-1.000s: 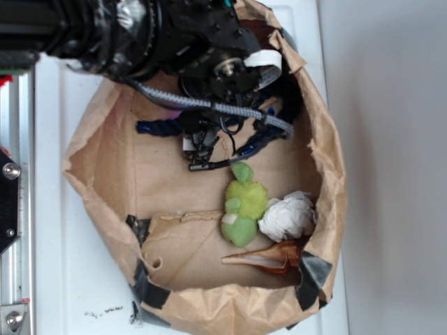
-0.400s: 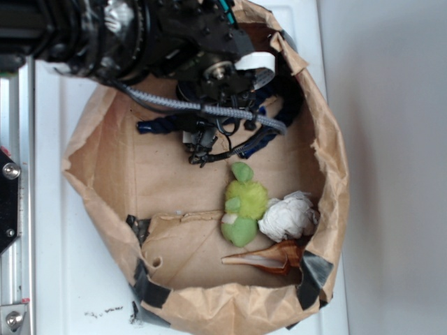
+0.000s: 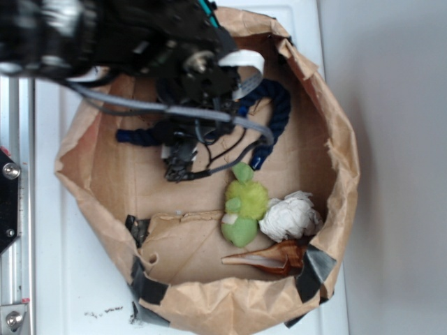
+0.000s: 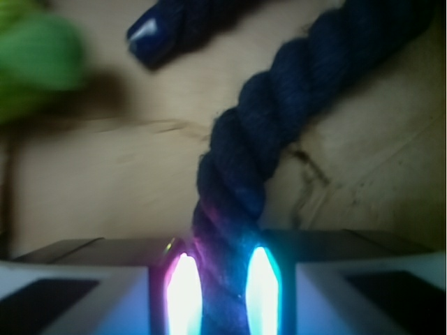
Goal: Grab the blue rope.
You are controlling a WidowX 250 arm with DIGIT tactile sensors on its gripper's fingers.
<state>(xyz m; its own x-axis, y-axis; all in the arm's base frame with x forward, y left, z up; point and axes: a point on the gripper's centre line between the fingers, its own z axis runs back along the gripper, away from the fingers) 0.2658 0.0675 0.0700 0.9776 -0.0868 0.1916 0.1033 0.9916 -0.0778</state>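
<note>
From my seat, the biggest thing on screen is the brown paper bag (image 3: 328, 132), opened wide like a bowl on a white surface (image 3: 63, 265), with black tape patches along its lower rim. The black robot arm (image 3: 105, 42) reaches in from the upper left and covers much of the bag's upper half, a grey braided cable (image 3: 140, 106) trailing across it.

The blue rope (image 3: 278, 115) lies in the upper part of the bag, curving from a dark stretch at the left, under the arm, round to the right, where one shiny capped end sits just above the green plush toy (image 3: 244, 206).

On the wrist camera I see the gripper (image 4: 216, 289) closed around the blue rope (image 4: 279, 125): the strand runs straight between the two lit pads (image 4: 183, 293), pinched on both sides, then climbs away to the upper right. A capped end shows at top left of that view.

Right of the toy lies a crumpled white wad (image 3: 290, 216), touching it, and below both a brown pointed object (image 3: 269, 258).
</note>
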